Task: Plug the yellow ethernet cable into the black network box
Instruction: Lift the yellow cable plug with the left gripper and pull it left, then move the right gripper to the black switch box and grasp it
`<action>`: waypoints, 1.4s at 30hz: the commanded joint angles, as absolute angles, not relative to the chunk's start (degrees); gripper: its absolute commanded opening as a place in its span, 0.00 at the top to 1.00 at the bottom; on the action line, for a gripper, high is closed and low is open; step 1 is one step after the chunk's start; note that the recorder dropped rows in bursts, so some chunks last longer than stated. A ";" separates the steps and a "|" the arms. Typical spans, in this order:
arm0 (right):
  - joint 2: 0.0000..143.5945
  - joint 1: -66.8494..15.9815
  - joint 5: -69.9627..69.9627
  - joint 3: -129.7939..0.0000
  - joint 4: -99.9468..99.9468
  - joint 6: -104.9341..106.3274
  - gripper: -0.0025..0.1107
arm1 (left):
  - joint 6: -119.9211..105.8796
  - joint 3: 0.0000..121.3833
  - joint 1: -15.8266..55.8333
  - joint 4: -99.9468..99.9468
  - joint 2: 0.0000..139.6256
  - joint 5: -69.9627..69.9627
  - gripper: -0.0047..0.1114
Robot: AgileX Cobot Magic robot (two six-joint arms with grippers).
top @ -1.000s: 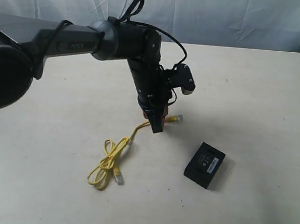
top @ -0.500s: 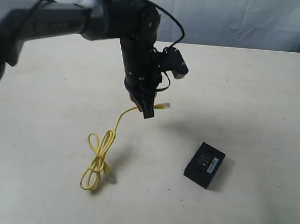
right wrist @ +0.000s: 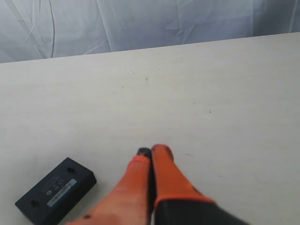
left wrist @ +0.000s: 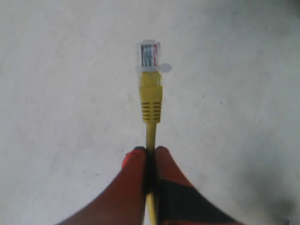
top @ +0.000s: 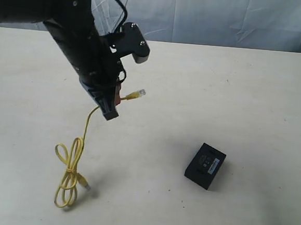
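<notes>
My left gripper (top: 112, 108) (left wrist: 150, 151) is shut on the yellow ethernet cable (top: 87, 126), just behind its yellow boot. The clear plug (top: 140, 93) (left wrist: 148, 55) sticks out past the fingertips, held up in the air. The cord hangs down to coiled loops (top: 68, 174) on the table, where the other plug (top: 87, 187) lies. The black network box (top: 205, 165) (right wrist: 54, 189) lies flat on the table, well to the right of the left gripper, white label up. My right gripper (right wrist: 151, 152) is shut and holds nothing, hovering well away from the box; it is out of the exterior view.
The table top (top: 245, 99) is pale and bare around the box. A white cloth backdrop (top: 225, 19) runs along the far edge. The left arm (top: 78, 34) fills the upper left of the exterior view.
The left arm has lifted and swung left with the cable end in its grip. The plug rose, and the coiled loops were dragged leftward across the table. The box stayed put.
</notes>
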State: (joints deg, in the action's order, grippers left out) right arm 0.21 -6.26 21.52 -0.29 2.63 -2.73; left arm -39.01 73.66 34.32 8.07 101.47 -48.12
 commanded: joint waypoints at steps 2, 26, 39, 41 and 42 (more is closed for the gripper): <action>0.00 -6.37 20.83 0.00 2.59 -2.59 0.99 | -39.20 67.46 34.22 7.82 98.67 -44.53 0.96; 8.75 -6.37 5.15 -10.23 10.64 0.00 0.99 | -39.20 63.83 34.22 6.56 98.67 -39.99 0.96; 77.96 -18.98 36.16 -31.72 34.09 23.09 0.99 | -39.20 63.83 34.22 6.99 98.67 -39.84 0.96; 82.02 -23.78 34.89 -32.65 34.31 22.30 0.99 | -39.20 63.83 34.22 6.99 98.67 -39.84 0.96; 83.53 -25.43 33.97 -33.03 35.01 22.30 0.99 | -39.20 63.83 34.22 6.97 98.67 -39.73 0.96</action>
State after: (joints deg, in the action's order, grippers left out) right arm 80.69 -22.15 36.12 -32.07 33.64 21.74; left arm -39.23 64.06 34.32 6.39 99.35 -40.02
